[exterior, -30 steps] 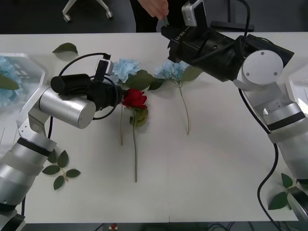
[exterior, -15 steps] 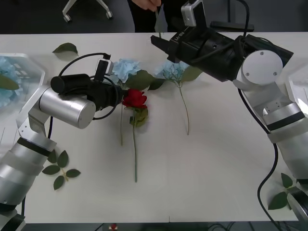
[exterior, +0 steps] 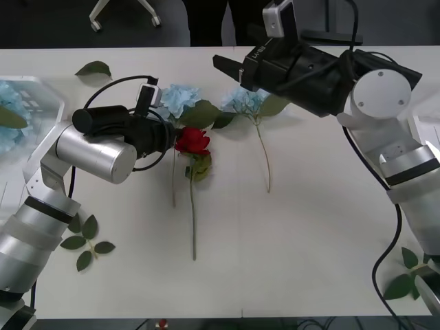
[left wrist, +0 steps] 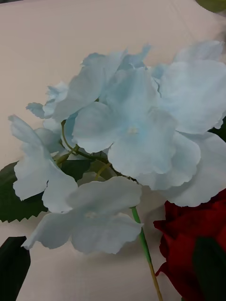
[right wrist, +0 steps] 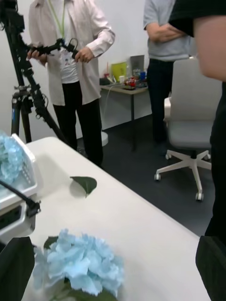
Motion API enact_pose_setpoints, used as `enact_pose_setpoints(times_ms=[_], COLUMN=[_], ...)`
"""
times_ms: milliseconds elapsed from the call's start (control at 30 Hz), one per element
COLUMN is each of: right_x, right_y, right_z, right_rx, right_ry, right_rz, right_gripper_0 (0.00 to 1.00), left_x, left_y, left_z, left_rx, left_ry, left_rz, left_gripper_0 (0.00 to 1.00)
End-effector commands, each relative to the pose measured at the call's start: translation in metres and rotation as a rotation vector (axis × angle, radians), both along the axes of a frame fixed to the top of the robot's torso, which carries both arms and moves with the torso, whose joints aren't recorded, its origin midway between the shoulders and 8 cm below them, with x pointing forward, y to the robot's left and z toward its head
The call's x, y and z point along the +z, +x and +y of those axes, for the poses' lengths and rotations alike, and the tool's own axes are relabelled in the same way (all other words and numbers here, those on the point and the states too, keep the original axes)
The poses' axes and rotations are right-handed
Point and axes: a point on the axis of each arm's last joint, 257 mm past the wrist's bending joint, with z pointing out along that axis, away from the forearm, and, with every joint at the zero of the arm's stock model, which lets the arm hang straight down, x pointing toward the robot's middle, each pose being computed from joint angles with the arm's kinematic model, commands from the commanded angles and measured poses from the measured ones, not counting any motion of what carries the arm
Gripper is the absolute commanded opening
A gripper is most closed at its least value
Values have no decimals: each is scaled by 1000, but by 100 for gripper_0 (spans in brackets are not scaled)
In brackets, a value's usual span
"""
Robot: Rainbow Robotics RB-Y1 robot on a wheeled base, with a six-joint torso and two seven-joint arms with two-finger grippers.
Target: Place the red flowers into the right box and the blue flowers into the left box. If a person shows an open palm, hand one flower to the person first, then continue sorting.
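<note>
Black right gripper now empty, rose and hand gone.

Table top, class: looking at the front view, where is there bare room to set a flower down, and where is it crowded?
Bare table lies right of the right-hand blue flower's stem, toward the right arm, and along the near edge below the red flower. It is crowded mid-table, where the left pincer, the red flower and two blue flowers bunch together. Loose leaves sit near-left.

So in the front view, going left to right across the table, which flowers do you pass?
Blue flowers in the left box → blue hydrangea by the left gripper → red rose → second blue hydrangea under the right gripper.
</note>
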Motion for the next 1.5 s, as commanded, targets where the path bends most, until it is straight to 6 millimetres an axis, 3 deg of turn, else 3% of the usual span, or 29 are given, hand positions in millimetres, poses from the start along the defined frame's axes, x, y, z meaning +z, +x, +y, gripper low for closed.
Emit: enact_pose_setpoints(times_ms=[33, 333, 600, 767, 1233, 1500], right_x=[17, -13, -44, -60, -95, -124], right_y=[-4, 1, 2, -5, -36, -35], right_z=[-20, -93, -146, -160, -167, -147], right_rx=[28, -28, -162, -251, -483, -600], right_ry=[-79, -157, -188, -210, -431, -517], right_rz=[-45, 148, 381, 491, 624, 635], right_gripper_0=[100, 100, 100, 100, 100, 100], left_x=[10, 12, 11, 6, -7, -16], left_y=[2, 3, 12, 18, 43, 43], left_z=[3, 5, 7, 6, -4, -7], left_rx=[17, 21, 25, 29, 42, 31], left_ry=[-28, -24, -8, 0, 10, 45], left_rz=[-23, -28, -20, -7, 12, 17], left_gripper_0=[100, 100, 100, 100, 100, 50])
